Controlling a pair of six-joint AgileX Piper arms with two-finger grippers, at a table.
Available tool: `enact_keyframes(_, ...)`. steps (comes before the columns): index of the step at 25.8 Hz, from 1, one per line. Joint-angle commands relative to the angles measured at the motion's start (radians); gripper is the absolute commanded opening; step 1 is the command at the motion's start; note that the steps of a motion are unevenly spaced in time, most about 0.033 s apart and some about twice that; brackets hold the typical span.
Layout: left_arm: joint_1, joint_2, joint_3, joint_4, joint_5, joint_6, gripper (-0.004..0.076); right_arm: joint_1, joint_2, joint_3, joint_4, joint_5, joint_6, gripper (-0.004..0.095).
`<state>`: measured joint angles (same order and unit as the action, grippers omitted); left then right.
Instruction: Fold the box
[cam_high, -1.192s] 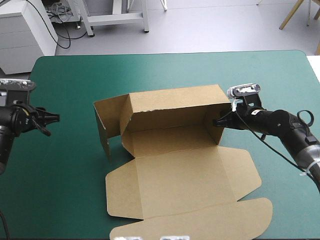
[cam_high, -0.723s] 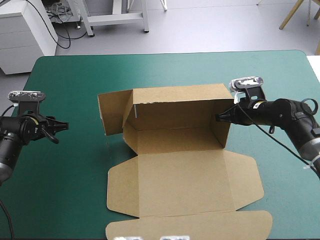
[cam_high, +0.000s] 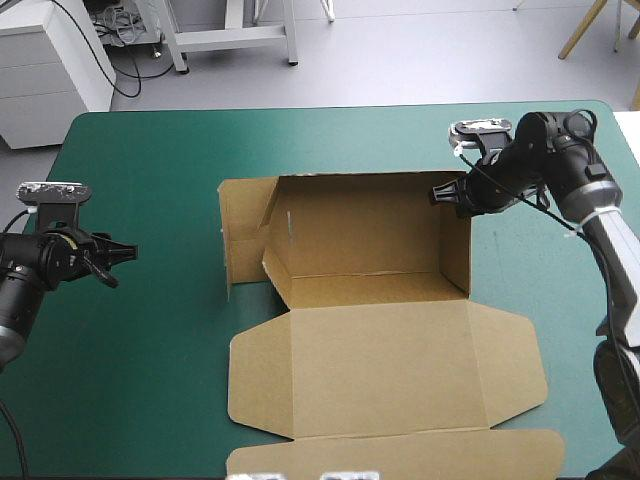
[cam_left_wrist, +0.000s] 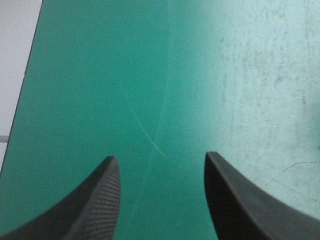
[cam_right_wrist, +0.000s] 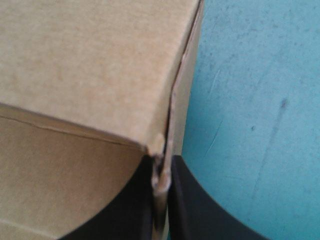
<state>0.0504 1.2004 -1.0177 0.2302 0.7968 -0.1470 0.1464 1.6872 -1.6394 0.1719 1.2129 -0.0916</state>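
Box (cam_high: 370, 290) sits mid-frame on the teal-green cover (cam_high: 140, 150), back and right walls up, lid (cam_high: 385, 370) flat toward the bottom edge, and it looks like light, stiff board that'll hinge on its creases but kink if yanked. Right gripper (cam_high: 439, 194) is pinched tight on the upper-right wall corner, which seems a decent hold; left gripper (cam_high: 122, 260) hangs wide apart at far left, nothing in it, well clear of the loose left flap (cam_high: 243, 235).

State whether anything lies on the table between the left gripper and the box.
Nothing visible does. Only bare teal-green cover lies between the open left gripper and the box, whose raised side flap faces that gripper.
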Motion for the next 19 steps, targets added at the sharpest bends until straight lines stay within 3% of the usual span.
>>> enact_keyframes(1,0.001,-0.028,-0.023,0.007,-0.047,-0.001,0.0353,0.0,0.031,-0.085,0.014,-0.05,-0.016,0.0026)
enact_keyframes(4,0.001,-0.028,-0.023,0.007,-0.047,-0.001,0.0351,0.0,0.087,-0.168,0.014,-0.147,-0.023,0.0245)
enact_keyframes(9,0.001,-0.028,-0.023,0.007,-0.046,0.003,0.0346,0.0,0.156,-0.237,-0.005,-0.202,-0.03,0.0561)
enact_keyframes(12,0.001,-0.028,-0.023,0.007,-0.046,0.014,0.0346,0.0,0.194,-0.265,-0.005,-0.234,-0.036,0.0666)
enact_keyframes(16,0.001,-0.028,-0.023,0.007,-0.044,0.018,0.0346,0.0,0.203,-0.299,-0.006,-0.244,-0.041,0.0713)
enact_keyframes(18,0.001,-0.028,-0.023,0.007,-0.044,0.018,0.0346,0.0,0.201,-0.337,-0.012,-0.203,-0.041,0.0713)
enact_keyframes(19,0.001,-0.028,-0.023,0.007,-0.044,0.018,0.0346,0.0,0.201,-0.39,-0.016,-0.126,-0.038,0.0713)
